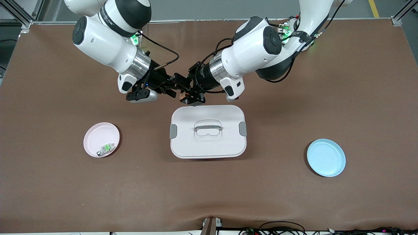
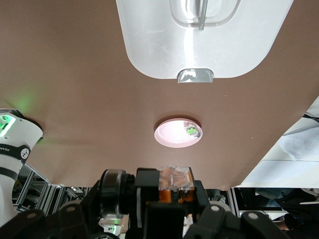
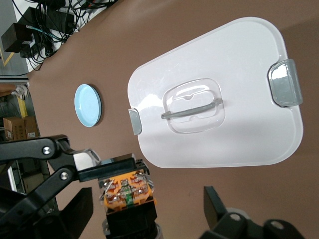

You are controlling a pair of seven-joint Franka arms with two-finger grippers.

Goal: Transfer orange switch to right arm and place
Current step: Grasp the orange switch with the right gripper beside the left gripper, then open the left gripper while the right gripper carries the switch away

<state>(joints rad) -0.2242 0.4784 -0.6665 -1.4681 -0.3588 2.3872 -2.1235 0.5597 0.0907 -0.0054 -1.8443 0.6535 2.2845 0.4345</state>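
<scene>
The orange switch, a small black block with an orange face, is held in the air just past the edge of the white lidded box that lies farther from the front camera. My left gripper is shut on it; the switch shows between its fingers in the left wrist view. My right gripper is open, its fingers spread wide on either side of the switch without touching it. The left gripper's finger shows against the switch in the right wrist view.
A pink plate toward the right arm's end holds a small silvery part with a green face. A blue plate sits empty toward the left arm's end. The box lid has a clear handle.
</scene>
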